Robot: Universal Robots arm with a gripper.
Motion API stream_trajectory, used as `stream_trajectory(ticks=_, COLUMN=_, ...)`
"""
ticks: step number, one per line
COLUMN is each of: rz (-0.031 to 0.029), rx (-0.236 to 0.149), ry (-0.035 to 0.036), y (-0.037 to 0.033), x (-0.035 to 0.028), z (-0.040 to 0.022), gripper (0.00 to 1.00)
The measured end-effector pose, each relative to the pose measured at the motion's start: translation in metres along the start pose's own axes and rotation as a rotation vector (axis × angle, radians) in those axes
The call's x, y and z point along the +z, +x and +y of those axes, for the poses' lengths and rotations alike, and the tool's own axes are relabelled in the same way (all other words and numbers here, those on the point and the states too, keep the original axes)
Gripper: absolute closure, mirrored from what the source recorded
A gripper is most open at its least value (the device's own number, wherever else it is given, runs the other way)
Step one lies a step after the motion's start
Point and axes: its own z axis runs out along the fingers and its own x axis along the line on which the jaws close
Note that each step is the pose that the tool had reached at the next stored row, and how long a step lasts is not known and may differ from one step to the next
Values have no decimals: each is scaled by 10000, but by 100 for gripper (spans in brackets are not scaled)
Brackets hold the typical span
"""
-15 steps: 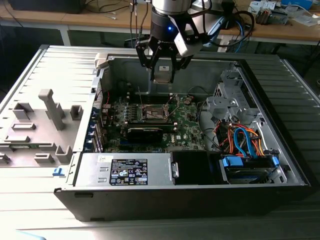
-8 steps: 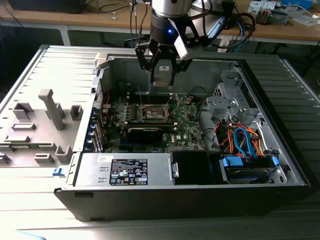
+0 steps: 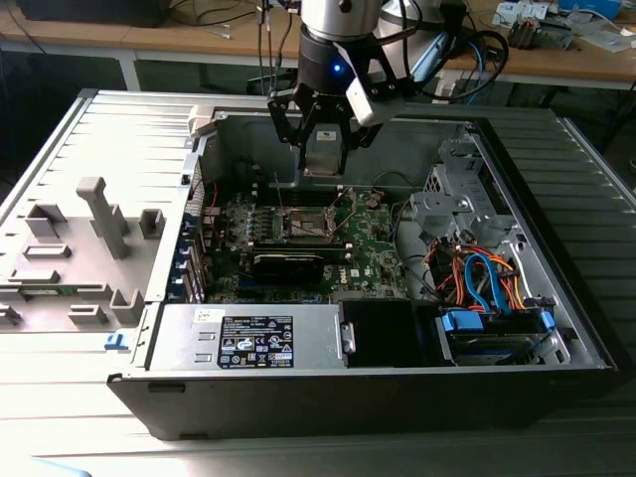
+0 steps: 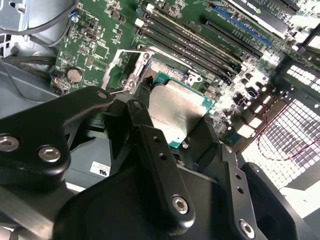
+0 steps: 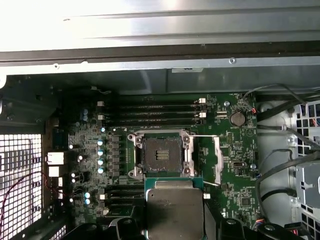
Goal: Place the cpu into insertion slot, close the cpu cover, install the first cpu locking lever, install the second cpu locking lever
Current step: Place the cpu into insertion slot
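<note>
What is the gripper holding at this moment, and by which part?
The gripper holds the cpu by two opposite edges, above the open insertion slot.

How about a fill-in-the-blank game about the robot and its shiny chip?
1. The gripper is shut on the cpu, holding it ____ the circuit board, not on it.
2. The circuit board is ____ in colour.
3. The insertion slot is ____: no chip sits in it.
Missing words: above; green; empty.
</note>
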Motion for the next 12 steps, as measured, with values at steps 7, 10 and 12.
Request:
stream_trajectory(ticks=7, rz=1, rx=0, ry=2, y=-1, x=42, z=-28, gripper=45)
stream_trajectory(ticks=10, rz=2, rx=0, ry=4, y=-1, x=47, z=-29, gripper=45)
stream_trajectory(ticks=12, rz=1, rx=-1, ry=2, y=-2, x=49, z=-29, gripper=45)
